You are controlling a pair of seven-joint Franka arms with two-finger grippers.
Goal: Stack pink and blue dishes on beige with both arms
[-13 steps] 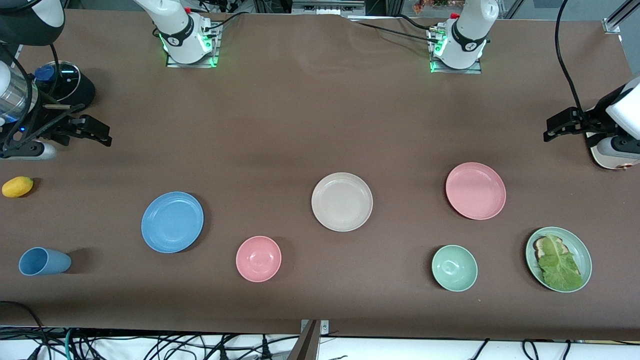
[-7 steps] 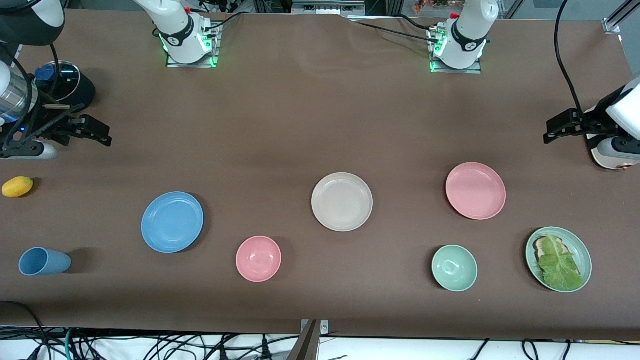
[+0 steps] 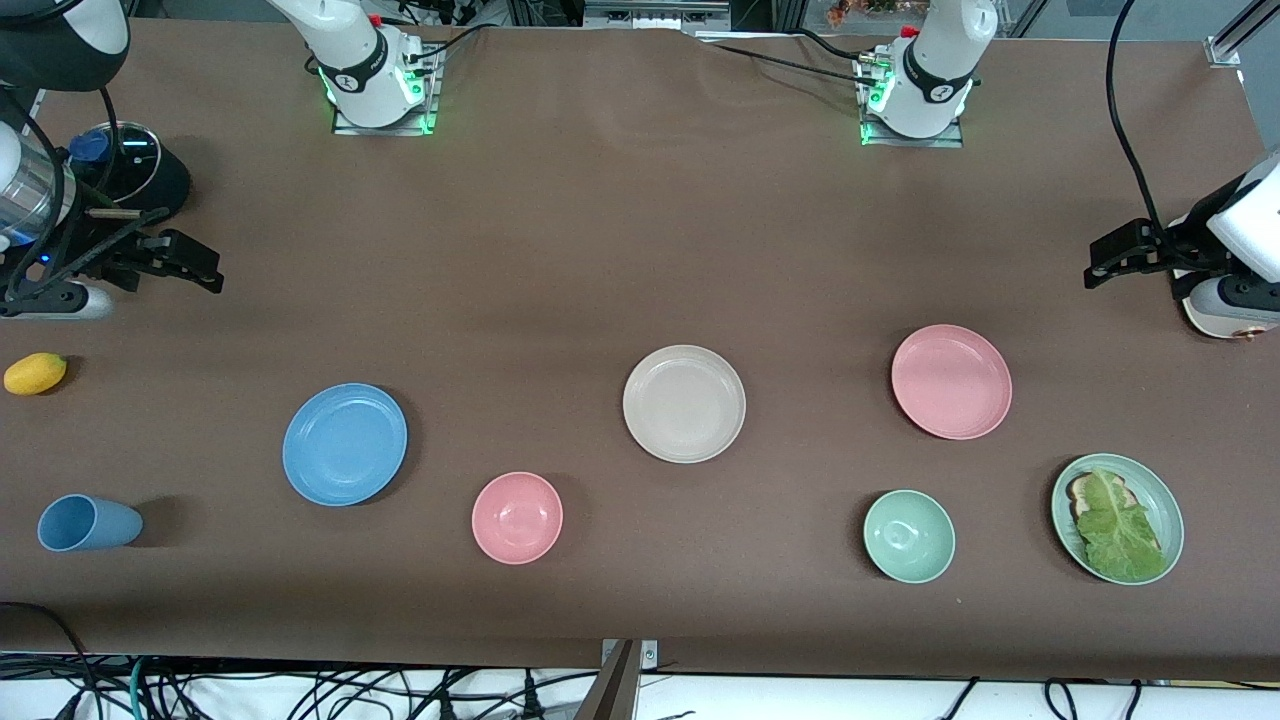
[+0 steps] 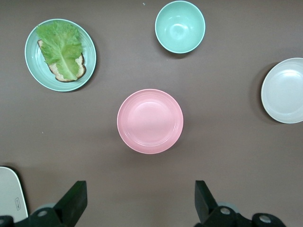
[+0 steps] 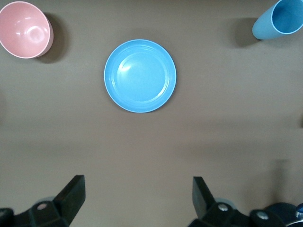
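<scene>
The beige plate [image 3: 684, 403] lies mid-table, and part of it shows in the left wrist view [image 4: 285, 90]. The pink plate [image 3: 951, 381] lies toward the left arm's end, the blue plate [image 3: 345, 443] toward the right arm's end. My left gripper [image 3: 1125, 255] hangs open over bare table close to the pink plate [image 4: 150, 121], with nothing between its fingers [image 4: 75, 201]. My right gripper [image 3: 185, 265] is open too, over bare table close to the blue plate [image 5: 140, 75], and holds nothing.
A small pink bowl [image 3: 517, 517] and a green bowl [image 3: 908, 536] sit nearer the camera than the plates. A green plate with bread and lettuce [image 3: 1170, 500], a blue cup [image 3: 88, 523], a yellow fruit [image 3: 35, 373], a black pot [image 3: 130, 165] and a cream toaster [image 3: 1215, 320] stand at the table's ends.
My left gripper has shifted very slightly. The plates and the right gripper have not moved.
</scene>
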